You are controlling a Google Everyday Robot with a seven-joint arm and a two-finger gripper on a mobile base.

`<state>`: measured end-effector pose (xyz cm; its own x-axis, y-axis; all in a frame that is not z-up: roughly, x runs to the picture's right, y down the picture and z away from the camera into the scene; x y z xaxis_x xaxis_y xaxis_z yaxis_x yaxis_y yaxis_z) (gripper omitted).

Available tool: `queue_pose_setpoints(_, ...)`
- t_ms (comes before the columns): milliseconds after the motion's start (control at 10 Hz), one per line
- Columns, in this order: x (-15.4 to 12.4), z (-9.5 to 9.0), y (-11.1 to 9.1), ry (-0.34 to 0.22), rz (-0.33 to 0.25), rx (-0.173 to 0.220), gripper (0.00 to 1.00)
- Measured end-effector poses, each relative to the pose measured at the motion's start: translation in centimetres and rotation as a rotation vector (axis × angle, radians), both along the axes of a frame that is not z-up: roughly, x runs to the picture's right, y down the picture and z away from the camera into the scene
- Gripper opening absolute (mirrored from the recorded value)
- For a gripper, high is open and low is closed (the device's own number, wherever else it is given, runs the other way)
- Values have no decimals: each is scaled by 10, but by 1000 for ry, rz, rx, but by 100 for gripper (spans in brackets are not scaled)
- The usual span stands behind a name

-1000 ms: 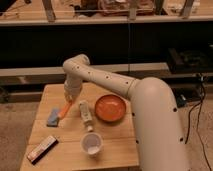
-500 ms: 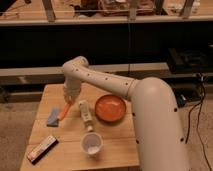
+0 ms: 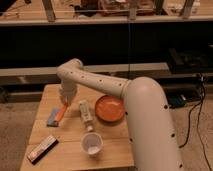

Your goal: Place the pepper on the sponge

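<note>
The wooden table point(image 3: 70, 134) carries the sponge point(image 3: 52, 119), a bottle point(image 3: 86, 115) on its side, an orange bowl point(image 3: 109, 108), a white cup point(image 3: 92, 144) and a dark bar point(image 3: 42, 149); the gripper point(image 3: 64, 104) hangs above the sponge

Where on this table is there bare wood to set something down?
Bare wood: the strip between the sponge and the bar, and the patch between bar and cup. The back left corner of the table also looks free. Crowded: the middle, where the gripper holds the pepper, beside the bottle and bowl.
</note>
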<state>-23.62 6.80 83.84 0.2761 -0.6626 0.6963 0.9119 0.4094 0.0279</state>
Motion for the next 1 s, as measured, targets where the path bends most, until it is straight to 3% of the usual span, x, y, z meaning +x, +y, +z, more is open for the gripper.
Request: queue_pose_setpoints(1000,-35,12,14,-84,-29,-24,0)
